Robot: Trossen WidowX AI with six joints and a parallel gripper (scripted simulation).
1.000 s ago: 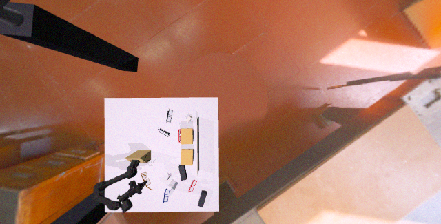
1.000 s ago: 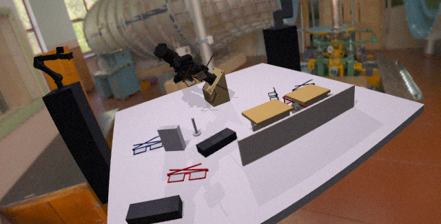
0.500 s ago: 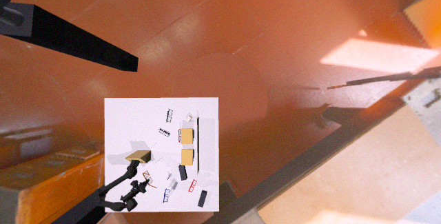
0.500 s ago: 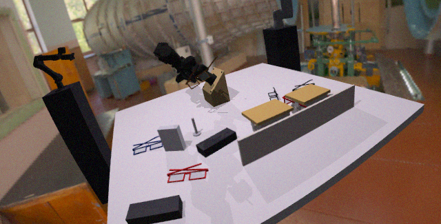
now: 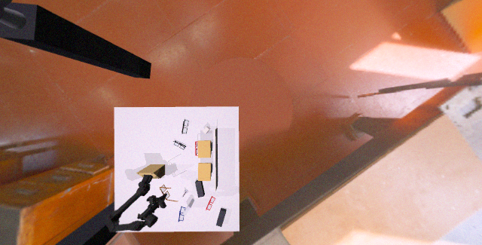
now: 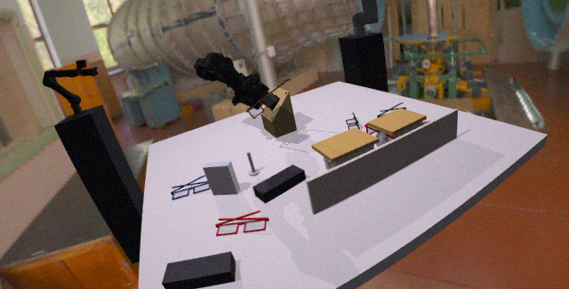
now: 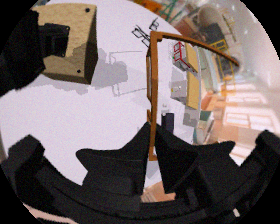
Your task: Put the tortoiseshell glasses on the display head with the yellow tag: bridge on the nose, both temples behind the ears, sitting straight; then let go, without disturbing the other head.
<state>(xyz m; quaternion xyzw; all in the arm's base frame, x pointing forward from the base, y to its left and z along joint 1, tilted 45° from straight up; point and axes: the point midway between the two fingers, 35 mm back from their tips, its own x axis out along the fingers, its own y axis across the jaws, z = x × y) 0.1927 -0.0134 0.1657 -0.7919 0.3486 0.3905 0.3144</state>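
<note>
The tortoiseshell glasses (image 5: pixel 172 200) (image 6: pixel 279 85) (image 7: pixel 154 75) are orange-brown. My gripper (image 7: pixel 149 124) is shut on their frame, which stands edge-on above the fingertips with one temple reaching right in the wrist view. They are in the air over the table near my mounting block, well away from the boards. Two tan boards (image 5: pixel 204 171) (image 5: pixel 204 148) (image 6: pixel 344 144) (image 6: pixel 396 121) cover what stands beneath. In the wrist view a grey shape (image 7: pixel 177 91) with a small yellow mark shows beside the nearer board; whether it is the tagged head I cannot tell. Faces and ears are hidden.
A long grey wall (image 6: pixel 382 160) stands beside the boards. Red glasses (image 5: pixel 196 145) (image 7: pixel 177 54) show at the farther board. A grey block (image 6: pixel 221 178), thin post (image 6: pixel 251 164), black blocks (image 6: pixel 279 183) (image 6: pixel 200 270), blue glasses (image 5: pixel 181 214), other red glasses (image 6: pixel 242 227) and black glasses (image 5: pixel 185 126) stand or lie around.
</note>
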